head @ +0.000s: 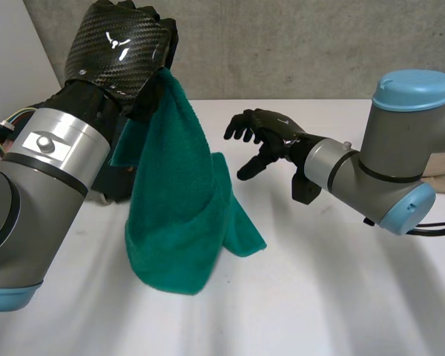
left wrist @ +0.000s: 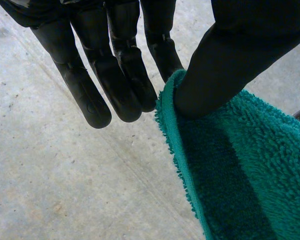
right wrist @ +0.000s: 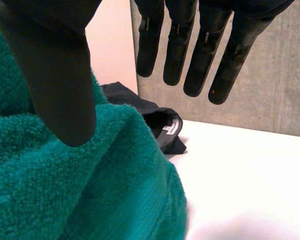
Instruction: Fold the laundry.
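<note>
**A:** What is the left hand (head: 122,48) doing?

**B:** It pinches the green towel (head: 178,208) at its top edge between thumb and fingers. The towel is held up so it hangs, its lower end bunched on the table (head: 341,289).

**A:** And the right hand (head: 263,137)?

**B:** Its fingers are spread and hold nothing. It is just beside the towel, not touching.

**A:** How far along?

**B:** Early, I'd judge. There is no neat fold yet, and a black garment (right wrist: 157,117) lies behind.
</note>
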Controlling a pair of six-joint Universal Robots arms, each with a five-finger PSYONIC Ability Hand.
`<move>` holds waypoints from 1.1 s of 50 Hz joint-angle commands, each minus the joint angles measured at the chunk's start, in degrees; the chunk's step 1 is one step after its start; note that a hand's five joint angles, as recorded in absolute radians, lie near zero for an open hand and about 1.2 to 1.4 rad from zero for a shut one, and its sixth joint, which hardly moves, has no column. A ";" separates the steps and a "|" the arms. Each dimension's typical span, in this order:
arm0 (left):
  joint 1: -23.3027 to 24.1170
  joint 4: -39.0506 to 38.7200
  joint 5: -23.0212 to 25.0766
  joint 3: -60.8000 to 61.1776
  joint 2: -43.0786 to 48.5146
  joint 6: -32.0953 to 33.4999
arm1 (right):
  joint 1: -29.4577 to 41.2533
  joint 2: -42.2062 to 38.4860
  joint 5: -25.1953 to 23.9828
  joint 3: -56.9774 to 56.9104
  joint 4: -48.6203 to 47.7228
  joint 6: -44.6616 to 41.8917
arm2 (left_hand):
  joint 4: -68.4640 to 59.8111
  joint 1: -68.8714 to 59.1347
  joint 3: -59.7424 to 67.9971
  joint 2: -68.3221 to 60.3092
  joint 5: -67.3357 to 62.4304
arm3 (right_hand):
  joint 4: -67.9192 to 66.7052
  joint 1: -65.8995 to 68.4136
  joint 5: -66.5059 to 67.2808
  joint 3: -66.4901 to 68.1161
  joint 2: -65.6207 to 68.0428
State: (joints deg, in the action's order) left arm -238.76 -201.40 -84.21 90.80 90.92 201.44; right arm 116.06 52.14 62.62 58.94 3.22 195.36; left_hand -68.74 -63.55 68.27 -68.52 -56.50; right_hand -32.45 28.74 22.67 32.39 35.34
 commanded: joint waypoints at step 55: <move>-4.08 -9.03 -3.68 -42.69 33.89 11.25 | -7.78 7.97 16.57 -6.38 -14.87 -57.29 | -11.26 -16.45 11.73 -11.48 -13.50 | -47.55 51.26 47.33 47.61 44.66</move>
State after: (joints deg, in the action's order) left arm -242.76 -194.51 -87.80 65.17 122.77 210.81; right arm 108.02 63.71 75.96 66.44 14.08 135.43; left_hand -68.89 -63.55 68.47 -68.63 -56.50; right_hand -68.09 55.48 56.29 67.95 67.27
